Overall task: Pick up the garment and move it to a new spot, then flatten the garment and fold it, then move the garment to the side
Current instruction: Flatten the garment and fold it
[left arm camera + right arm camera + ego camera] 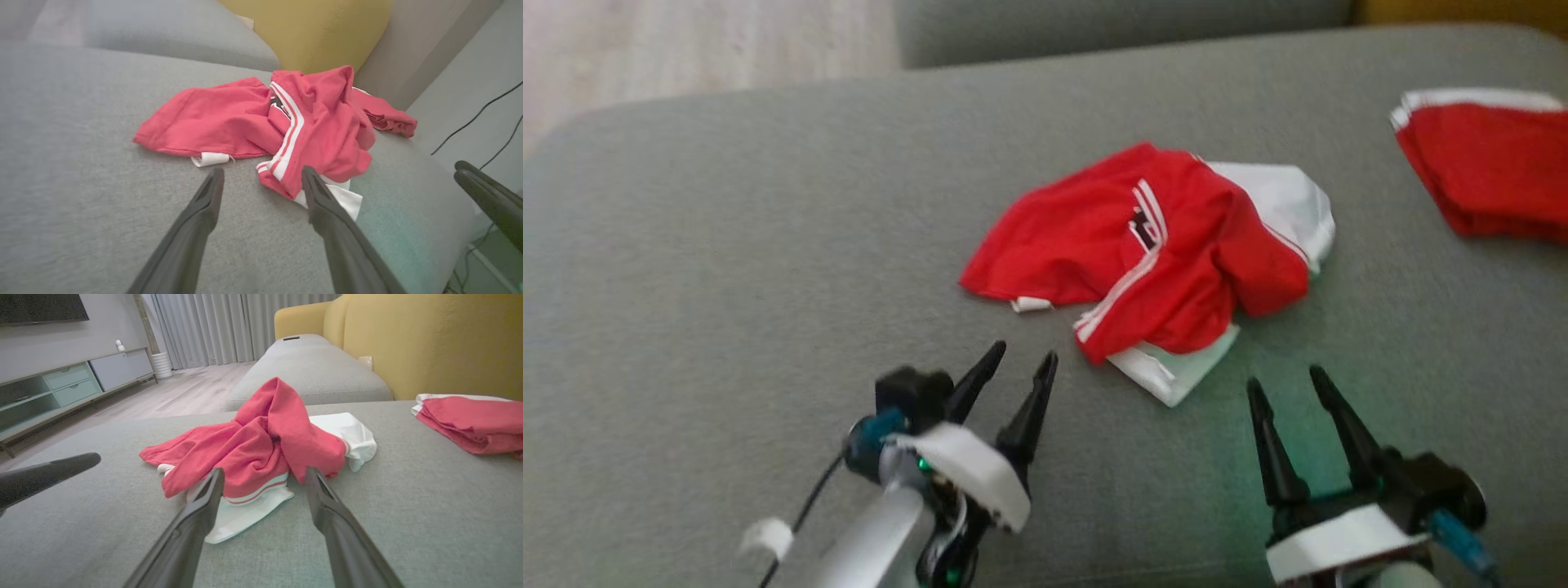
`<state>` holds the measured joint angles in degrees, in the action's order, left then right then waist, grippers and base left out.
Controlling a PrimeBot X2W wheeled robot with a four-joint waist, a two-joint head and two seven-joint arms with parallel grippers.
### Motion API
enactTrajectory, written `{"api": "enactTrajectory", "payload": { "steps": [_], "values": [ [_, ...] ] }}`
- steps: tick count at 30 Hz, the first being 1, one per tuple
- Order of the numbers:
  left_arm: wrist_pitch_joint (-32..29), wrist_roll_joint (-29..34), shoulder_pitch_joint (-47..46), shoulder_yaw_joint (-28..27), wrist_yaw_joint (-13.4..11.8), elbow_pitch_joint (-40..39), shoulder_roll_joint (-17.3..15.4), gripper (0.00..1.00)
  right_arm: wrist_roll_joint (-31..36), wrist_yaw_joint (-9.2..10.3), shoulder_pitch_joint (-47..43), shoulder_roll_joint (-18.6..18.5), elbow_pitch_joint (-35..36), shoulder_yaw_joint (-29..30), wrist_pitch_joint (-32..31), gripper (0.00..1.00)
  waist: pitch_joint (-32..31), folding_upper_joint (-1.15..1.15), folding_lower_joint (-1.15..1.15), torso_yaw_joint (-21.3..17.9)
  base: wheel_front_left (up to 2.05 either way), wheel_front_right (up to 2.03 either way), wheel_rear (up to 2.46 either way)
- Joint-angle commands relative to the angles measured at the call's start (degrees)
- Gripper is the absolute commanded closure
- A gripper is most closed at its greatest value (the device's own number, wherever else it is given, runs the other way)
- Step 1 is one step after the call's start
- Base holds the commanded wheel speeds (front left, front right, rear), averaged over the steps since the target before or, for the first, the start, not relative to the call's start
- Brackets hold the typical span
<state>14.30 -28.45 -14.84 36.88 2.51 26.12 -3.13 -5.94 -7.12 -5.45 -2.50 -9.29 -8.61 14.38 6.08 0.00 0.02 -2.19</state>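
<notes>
While left gripper and right gripper gape empty, garment lies crumpled centre frame, above and between them, long axis left-right.

A living room in soft, even light.
A wide grey sofa seat meets a yellow backrest. Beyond it, pale wood floor runs to long grey curtains, with a low cabinet under a dark screen on a grey wall.
</notes>
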Motion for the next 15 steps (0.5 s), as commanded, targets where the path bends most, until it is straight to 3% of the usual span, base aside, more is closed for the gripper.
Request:
{"api": "enactTrajectory", "payload": {
  "steps": [1, 6, 15],
  "values": [
    [0.70, -3.19, -3.99, -0.45, -0.29, -0.01, 0.25, 0.00, 0.61, -0.36, 2.81, -0.38, 2.13, -1.71, 0.62, 0.00, 3.10, 0.00, -0.02, -2.86, 0.00, 0.00, 0.00],
    [0.70, -10.26, -10.01, 2.72, -0.31, 5.81, 0.25, 0.00, 1.05, -0.36, 4.68, -0.38, 2.37, -2.30, 0.62, 0.00, 5.26, 0.00, -0.02, -5.54, 0.00, 0.00, 0.00],
    [0.70, -12.72, -14.86, 5.48, 0.12, 12.71, 0.25, 0.00, 1.04, -0.36, 5.29, -0.38, 2.64, -2.24, 0.62, 0.00, 6.49, 0.00, -0.02, -7.97, 0.00, 0.00, 0.00]
  ]
}}
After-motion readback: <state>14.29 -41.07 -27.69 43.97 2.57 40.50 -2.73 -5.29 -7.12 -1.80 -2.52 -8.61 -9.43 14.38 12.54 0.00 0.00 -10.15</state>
